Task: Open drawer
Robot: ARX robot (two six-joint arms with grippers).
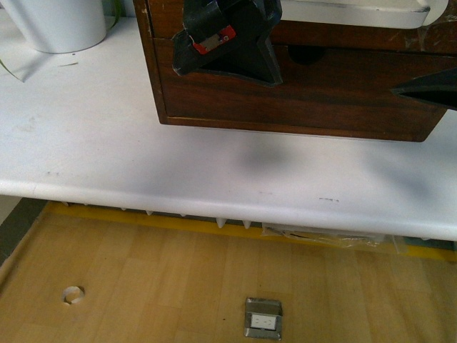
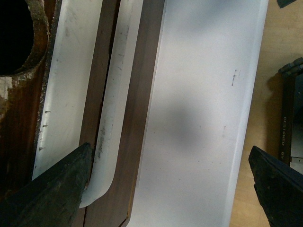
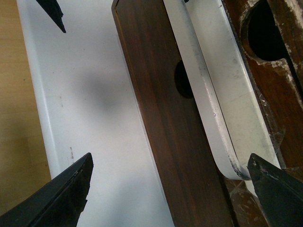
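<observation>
The drawer [image 1: 357, 37] is the upper, scratched dark wood front of a small cabinet on the white table [image 1: 107, 143]. Only a strip of it shows under its long white handle [image 1: 357, 13]. The right wrist view shows the worn drawer front [image 3: 265, 104], its semicircular notch [image 3: 265, 28] and the handle [image 3: 222, 94]. My left gripper [image 1: 227, 68] hangs open in front of the cabinet's left half, one finger [image 2: 57, 194] beside the handle's [image 2: 66, 85] end. My right gripper [image 3: 168, 189] is open too, with one finger [image 3: 277, 189] by the handle's other end. Neither grips anything.
Below sits a plain dark wood drawer [image 1: 285, 93] with no handle and a small notch [image 1: 307, 53]. A white tub [image 1: 61, 25] stands at the back left. The table's front edge [image 1: 214, 207] runs above a wooden floor with a metal socket box [image 1: 263, 319].
</observation>
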